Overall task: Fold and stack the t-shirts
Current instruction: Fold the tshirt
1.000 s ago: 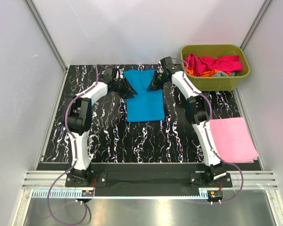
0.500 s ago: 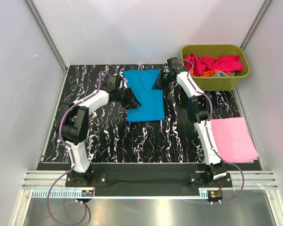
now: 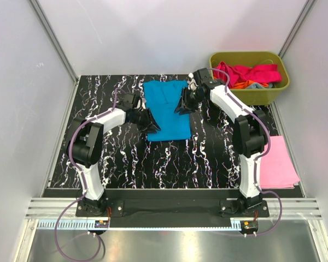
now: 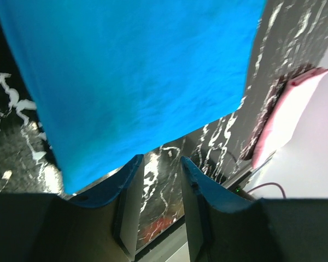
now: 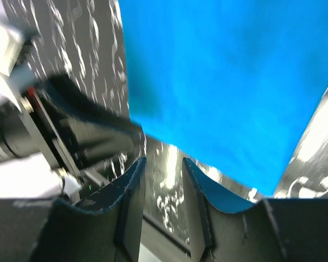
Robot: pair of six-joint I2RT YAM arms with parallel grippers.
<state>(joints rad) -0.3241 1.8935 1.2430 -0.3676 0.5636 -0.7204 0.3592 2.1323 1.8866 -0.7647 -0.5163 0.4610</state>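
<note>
Cyan t-shirt (image 3: 168, 117) lies flat between left hand (image 3: 152, 126) and right hand (image 3: 181, 107), both part-open, empty.

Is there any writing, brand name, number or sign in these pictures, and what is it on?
No text can be read in any view.
Cyan-blue t-shirt: plain, no print or label showing.
Pink t-shirt: plain.
Olive-green tub: no marking visible.
Small boards by the near rail: too small to tell whether they carry any lettering.
</note>
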